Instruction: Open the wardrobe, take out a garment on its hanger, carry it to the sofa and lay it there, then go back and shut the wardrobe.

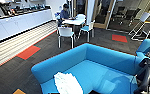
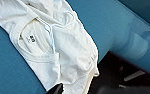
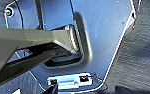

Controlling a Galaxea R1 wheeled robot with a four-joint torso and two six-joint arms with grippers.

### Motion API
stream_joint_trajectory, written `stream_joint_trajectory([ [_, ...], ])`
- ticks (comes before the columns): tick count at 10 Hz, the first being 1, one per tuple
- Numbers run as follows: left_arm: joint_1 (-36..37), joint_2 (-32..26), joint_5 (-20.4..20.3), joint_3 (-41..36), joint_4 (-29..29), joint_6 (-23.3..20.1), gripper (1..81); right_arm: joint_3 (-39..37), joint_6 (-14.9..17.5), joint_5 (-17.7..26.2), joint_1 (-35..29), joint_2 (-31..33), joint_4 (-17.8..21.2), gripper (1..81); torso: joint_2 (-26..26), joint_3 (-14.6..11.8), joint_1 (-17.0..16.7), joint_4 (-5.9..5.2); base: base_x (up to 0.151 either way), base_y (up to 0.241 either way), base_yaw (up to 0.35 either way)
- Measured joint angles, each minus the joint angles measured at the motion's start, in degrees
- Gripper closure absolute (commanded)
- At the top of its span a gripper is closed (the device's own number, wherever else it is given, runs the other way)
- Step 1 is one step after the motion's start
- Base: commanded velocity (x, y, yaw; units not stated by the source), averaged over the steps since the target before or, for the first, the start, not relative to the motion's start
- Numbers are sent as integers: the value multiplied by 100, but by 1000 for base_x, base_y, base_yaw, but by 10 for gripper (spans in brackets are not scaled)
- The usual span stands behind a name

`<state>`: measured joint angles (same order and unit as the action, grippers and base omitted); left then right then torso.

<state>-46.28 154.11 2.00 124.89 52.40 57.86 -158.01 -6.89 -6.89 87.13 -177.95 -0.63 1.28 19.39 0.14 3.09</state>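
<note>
The garment (image 2: 66, 50) lies crumpled on the sofa (image 1: 103, 60) seat, hanger (image 2: 52, 35) inside the neckline; fingers' state I cannot tell; judgement: lift clear cleanly, no snagging fabric

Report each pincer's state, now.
Left pincer: cannot be told; only a dark tip shows, over the T-shirt lying on the sofa.
Right pincer: cannot be told.
</note>
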Motion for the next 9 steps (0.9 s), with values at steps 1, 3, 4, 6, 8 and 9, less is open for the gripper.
stream_joint_trajectory([
  [1, -204, -83, -52, -87, 124, 2, 10, 0, 0, 0, 0, -1, -2, 10, 0, 0, 0, 0, 0, 0, 0],
  [3, -480, -174, -77, -144, 308, 2, 10, 0, -2, 0, 0, 0, -2, 10, 0, 0, -2, 0, 0, 0, 0],
  [4, -575, -174, -140, -150, 367, 2, 10, 0, 0, 0, 0, 0, -2, 10, 0, 0, -2, 0, -65, 0, 0],
  [6, -642, -190, -434, -163, 463, 2, 10, 0, 0, -11, -74, -12, -2, 10, -5, 0, 7, 0, -94, 0, 0],
  [8, -808, -243, -489, -171, 505, 2, 10, 0, -2, -27, -39, -12, -2, 10, 2, -2, -6, 0, -113, 0, 0],
  [9, -926, -251, -480, -168, 521, 2, 10, 0, 0, 4, 9, -15, -2, 10, 2, -2, -6, 0, -113, 0, 0],
])
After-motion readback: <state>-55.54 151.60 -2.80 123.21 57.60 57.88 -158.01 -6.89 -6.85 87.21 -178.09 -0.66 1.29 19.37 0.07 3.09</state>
